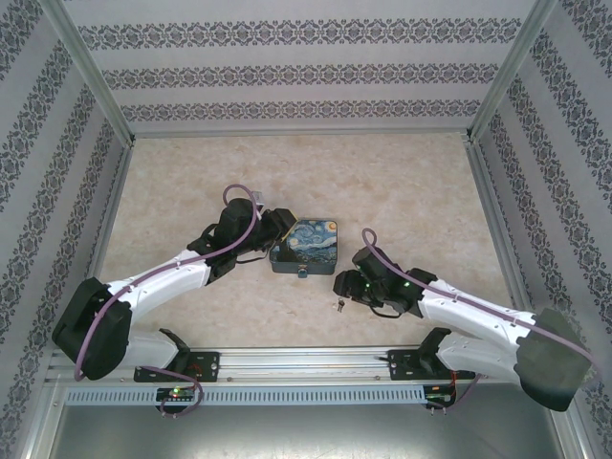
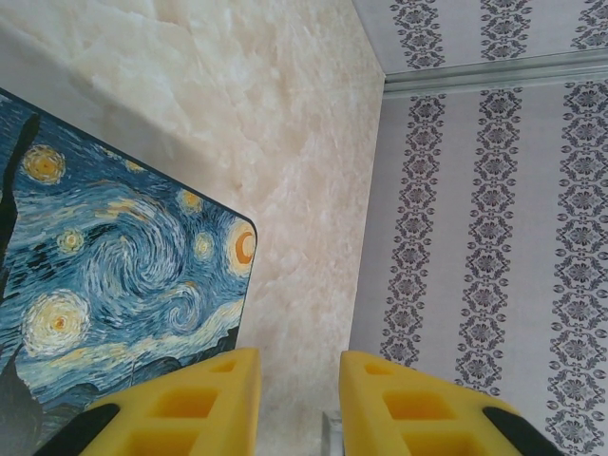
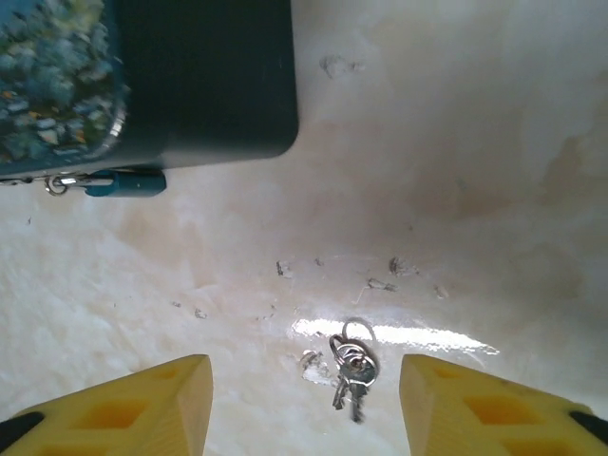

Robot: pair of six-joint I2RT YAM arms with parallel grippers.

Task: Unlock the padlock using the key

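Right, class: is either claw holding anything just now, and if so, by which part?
Nothing is held. The right claw stands open around the key, loose on the table; the left claw, beside the painted box, grips nothing.

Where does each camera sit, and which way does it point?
Top external: above and behind the arms, looking down on the table; both arms show, left gripper beside the painted box, right gripper near the key.
Left wrist: on the left arm, looking past its yellow fingers over the box lid toward the wall.
Right wrist: on the right arm, looking down between its fingers at the key, padlock beyond.
Shared: top and right wrist both see key, padlock and box.
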